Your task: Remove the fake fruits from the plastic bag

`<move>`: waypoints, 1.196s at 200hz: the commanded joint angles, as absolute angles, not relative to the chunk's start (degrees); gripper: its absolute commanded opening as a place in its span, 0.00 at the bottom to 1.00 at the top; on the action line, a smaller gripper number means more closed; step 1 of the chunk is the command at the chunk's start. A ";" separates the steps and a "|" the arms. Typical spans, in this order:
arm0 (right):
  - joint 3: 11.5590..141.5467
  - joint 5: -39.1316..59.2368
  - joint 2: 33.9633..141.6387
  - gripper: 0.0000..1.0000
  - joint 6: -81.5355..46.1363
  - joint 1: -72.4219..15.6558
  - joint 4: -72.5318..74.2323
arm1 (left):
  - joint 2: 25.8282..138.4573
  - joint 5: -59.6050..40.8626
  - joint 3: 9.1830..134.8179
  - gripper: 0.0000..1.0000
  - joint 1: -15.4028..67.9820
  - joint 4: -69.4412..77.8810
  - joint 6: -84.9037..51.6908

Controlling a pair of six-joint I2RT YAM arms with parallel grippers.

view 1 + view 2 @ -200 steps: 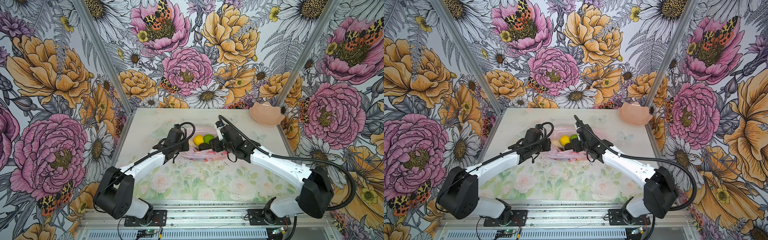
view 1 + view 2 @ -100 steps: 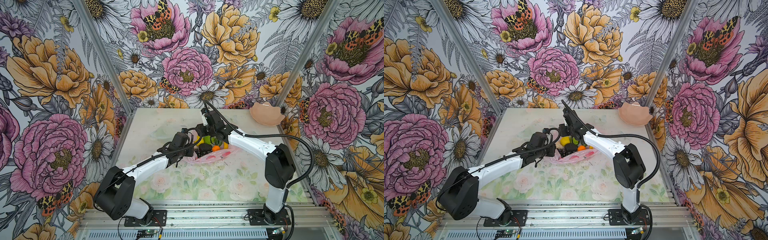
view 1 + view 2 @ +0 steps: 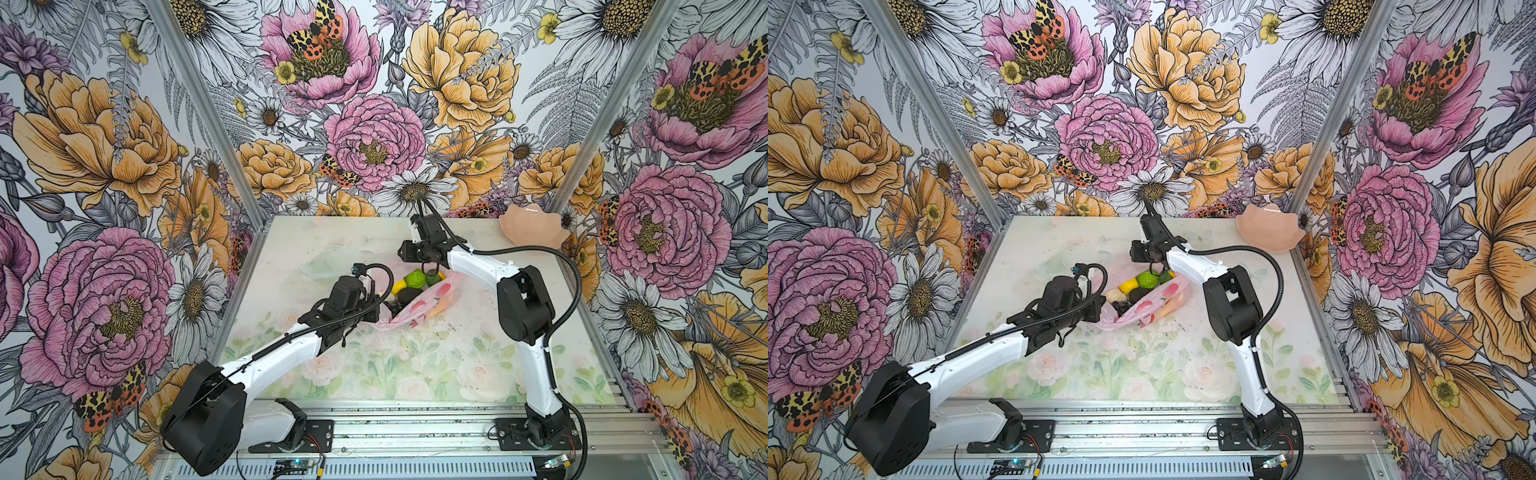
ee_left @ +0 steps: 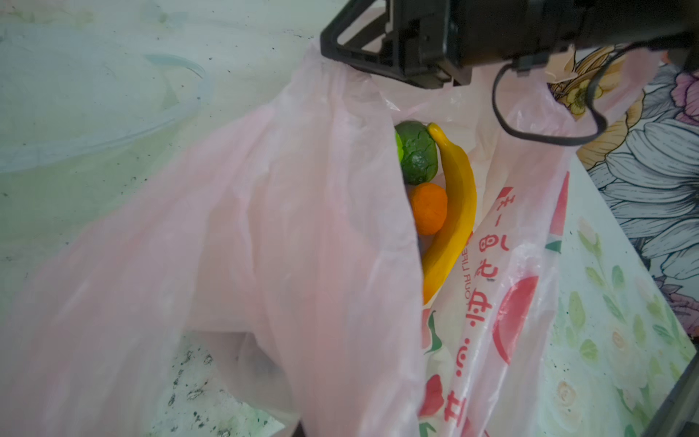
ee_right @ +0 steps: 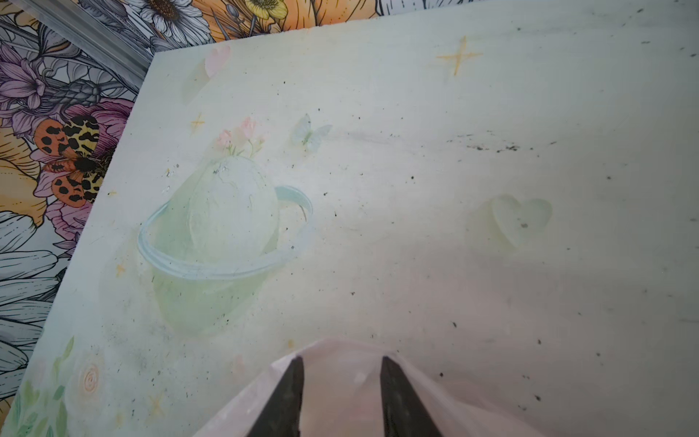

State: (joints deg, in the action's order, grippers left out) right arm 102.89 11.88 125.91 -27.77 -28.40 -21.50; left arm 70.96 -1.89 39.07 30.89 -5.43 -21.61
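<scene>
Pink plastic bag (image 4: 302, 246) with mirrored red lettering (image 4: 488, 242), pinched by left gripper (image 3: 378, 318); right gripper (image 5: 342, 364) parted at its rim

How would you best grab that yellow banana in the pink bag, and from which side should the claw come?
Probably across the banana's slim middle, jaws crosswise to its length, coming in through the plastic bag's open mouth. It lies lengthwise along the bag wall; the orange nestles in its inner curve, so one finger must wedge between them.
</scene>
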 commanded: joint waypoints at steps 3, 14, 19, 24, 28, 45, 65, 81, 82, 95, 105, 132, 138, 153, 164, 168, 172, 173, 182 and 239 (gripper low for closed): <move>100.09 14.94 118.79 0.42 -27.01 -28.04 -20.64 | 71.21 -3.97 38.85 0.00 27.35 -1.36 -25.50; 97.49 15.49 115.21 0.49 -26.60 -28.04 -20.57 | 72.09 -3.83 39.66 0.00 26.64 -2.19 -26.13; 96.14 15.77 113.56 0.51 -26.48 -28.04 -20.65 | 72.46 -3.63 40.10 0.00 26.38 -2.56 -26.38; 94.60 16.06 111.42 0.55 -26.26 -28.04 -20.63 | 72.75 -3.63 40.31 0.00 26.22 -2.61 -26.65; 93.53 16.27 109.96 0.57 -26.18 -28.04 -20.64 | 72.98 -3.57 40.42 0.00 26.12 -2.63 -26.96; 88.61 16.06 104.16 0.64 -25.38 -28.12 -20.61 | 73.80 -3.25 40.93 0.00 25.27 -2.87 -28.56; 82.04 11.74 97.36 0.72 -24.41 -28.21 -21.28 | 74.39 -3.78 40.87 0.00 24.13 -2.48 -30.03; 78.39 5.89 93.50 0.74 -22.69 -28.30 -23.92 | 74.77 -4.68 40.80 0.00 23.31 -2.11 -30.70; 78.22 5.49 93.33 0.74 -22.55 -28.30 -24.13 | 74.78 -4.80 40.84 0.00 23.26 -2.11 -30.73; 76.07 0.10 91.42 0.77 -20.39 -28.55 -26.62 | 75.05 -5.42 40.95 0.00 22.77 -2.11 -31.03; 75.23 -3.75 90.96 0.78 -18.19 -28.72 -28.48 | 75.06 -5.55 41.04 0.00 22.51 -2.20 -31.05; 75.10 -13.55 92.71 0.79 -12.15 -28.93 -31.78 | 75.19 -6.10 41.52 0.00 21.90 -2.77 -30.54; 75.19 -15.06 93.45 0.80 -11.07 -28.83 -31.98 | 75.15 -6.13 41.57 0.00 21.86 -2.94 -30.43; 76.56 -17.68 95.94 0.79 -9.06 -28.35 -32.59 | 75.00 -6.15 41.64 0.00 21.58 -3.28 -30.25; 77.62 -18.37 97.54 0.78 -8.20 -27.96 -32.95 | 74.67 -6.20 41.66 0.00 21.37 -3.60 -30.26; 78.06 -18.50 98.30 0.77 -8.05 -27.72 -33.11 | 74.55 -6.16 41.54 0.00 21.30 -3.65 -30.28; 78.61 -18.15 99.04 0.76 -7.93 -27.55 -33.28 | 74.41 -6.15 41.50 0.00 21.22 -3.62 -30.24; 78.72 -17.95 99.22 0.76 -7.88 -27.48 -33.30 | 74.38 -6.15 41.49 0.00 21.16 -3.66 -30.28; 79.62 -15.80 100.72 0.72 -7.18 -27.02 -33.31 | 74.02 -6.29 41.33 0.00 20.90 -3.77 -30.39; 77.77 3.86 99.02 0.00 -6.90 -17.79 -31.81 | 70.12 -10.44 37.12 0.00 12.27 -1.10 -32.88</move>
